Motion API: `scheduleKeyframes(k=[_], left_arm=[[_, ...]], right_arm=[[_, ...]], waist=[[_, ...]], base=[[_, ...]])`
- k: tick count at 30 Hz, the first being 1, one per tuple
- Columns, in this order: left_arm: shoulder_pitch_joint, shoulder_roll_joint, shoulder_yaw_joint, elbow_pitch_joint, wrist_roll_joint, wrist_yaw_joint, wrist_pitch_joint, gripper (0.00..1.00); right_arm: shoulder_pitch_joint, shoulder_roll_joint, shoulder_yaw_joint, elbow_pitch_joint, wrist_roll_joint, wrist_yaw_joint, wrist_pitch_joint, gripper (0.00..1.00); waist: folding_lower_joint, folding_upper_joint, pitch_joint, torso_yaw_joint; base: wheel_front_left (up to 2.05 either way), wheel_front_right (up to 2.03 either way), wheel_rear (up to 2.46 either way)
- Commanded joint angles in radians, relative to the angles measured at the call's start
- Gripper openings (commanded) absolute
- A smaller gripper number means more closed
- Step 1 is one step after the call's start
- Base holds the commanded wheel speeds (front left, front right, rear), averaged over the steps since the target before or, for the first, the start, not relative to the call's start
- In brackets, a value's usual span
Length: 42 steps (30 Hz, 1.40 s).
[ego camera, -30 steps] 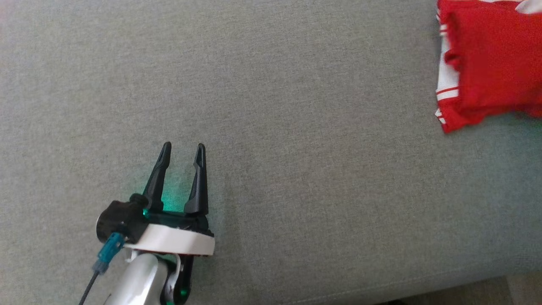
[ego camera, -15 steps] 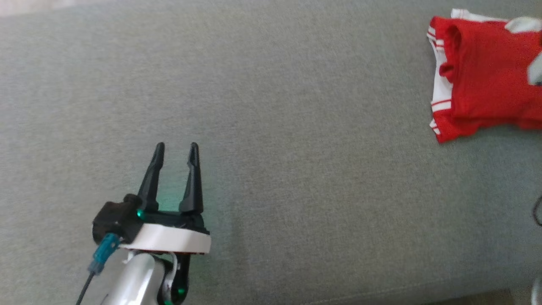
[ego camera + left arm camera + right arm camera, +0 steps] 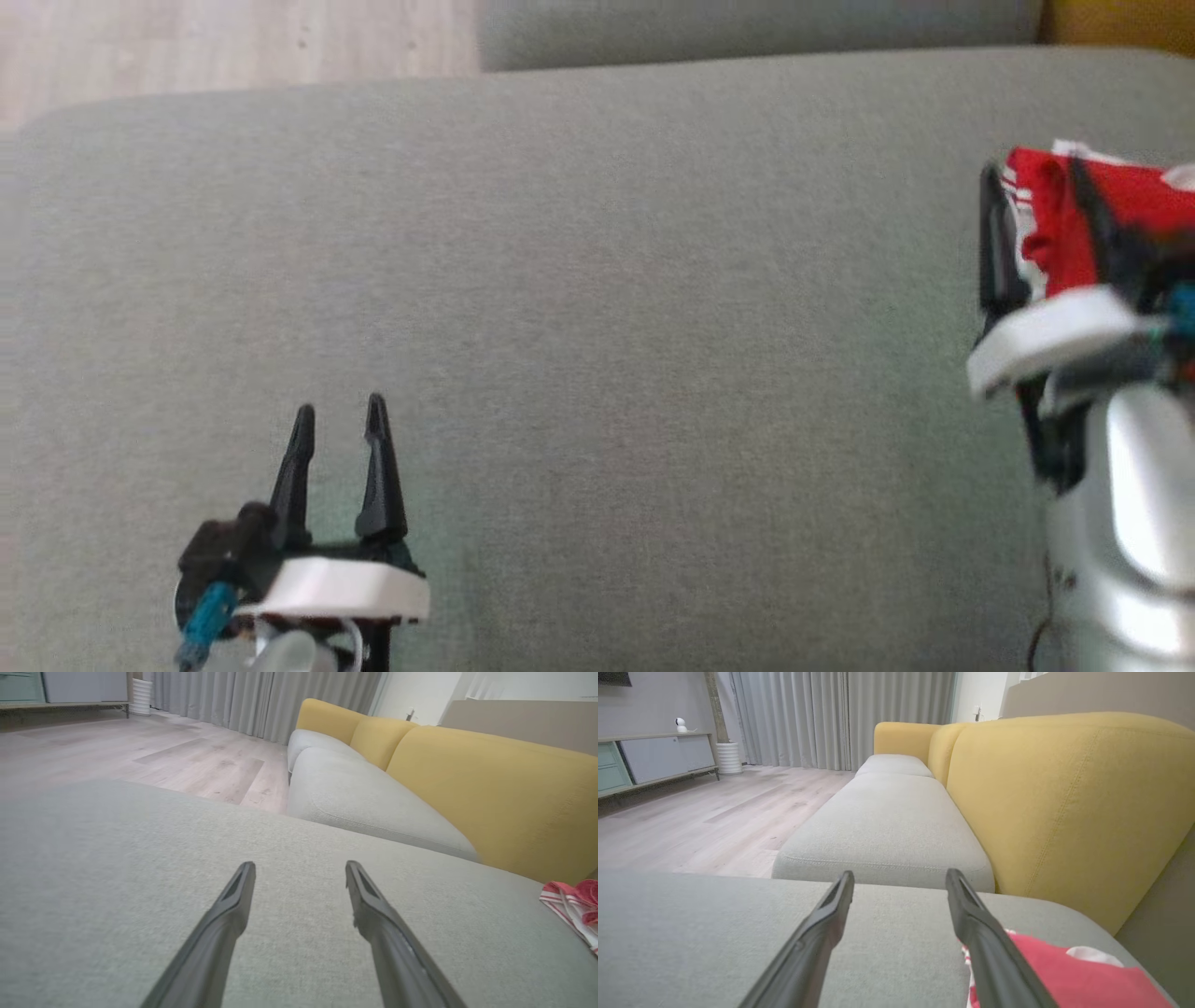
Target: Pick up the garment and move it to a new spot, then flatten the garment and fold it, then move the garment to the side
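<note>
The folded red garment (image 3: 1050,233) lies at the far right of the grey cushion (image 3: 653,327). The right gripper (image 3: 1032,168) is wide and empty above its left edge, and I judge it should lift straight up so neither of its 2 fingers drags the fold. The left gripper (image 3: 340,411), also spread and empty, hovers near left over bare cushion with open room between, and the yellow backrest (image 3: 1064,802) bounds the far right.

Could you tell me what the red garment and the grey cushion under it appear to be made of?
The red garment looks like soft, matte cloth, perhaps cotton: it folds and creases. The grey cushion seems upholstered in matte woven fabric, with a fine flecked weave.
</note>
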Motion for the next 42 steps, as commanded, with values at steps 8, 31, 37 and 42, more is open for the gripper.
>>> scheduleKeyframes(k=[8, 31, 37, 42], left_arm=[[0.033, 0.010, 0.043, -0.002, 0.005, 0.026, -0.015, 1.00], [0.108, 0.038, 0.003, 0.007, 0.031, 0.070, 0.026, 1.00], [0.135, 0.021, -0.023, 0.055, 0.027, 0.064, 0.033, 0.00], [0.139, 0.014, -0.014, 0.084, -0.001, 0.058, 0.039, 0.00]], right_arm=[[0.239, 0.042, 0.059, -0.147, 0.058, -0.001, -0.069, 1.00], [0.489, 0.042, 0.134, -0.268, 0.173, -0.001, -0.109, 1.00], [0.515, 0.047, 0.116, -0.203, 0.172, 0.000, -0.099, 0.00], [0.524, 0.046, 0.119, -0.168, 0.209, 0.000, -0.096, 0.00]], waist=[[0.0002, -0.0001, -0.081, 0.060], [0.0002, -0.0001, -0.140, 0.046], [0.0002, -0.0001, -0.142, 0.044], [0.0002, -0.0001, -0.142, 0.042]], base=[[0.00, 0.00, 0.00], [0.00, 0.00, 0.00], [0.00, 0.00, 0.00], [0.00, 0.00, 0.00]])
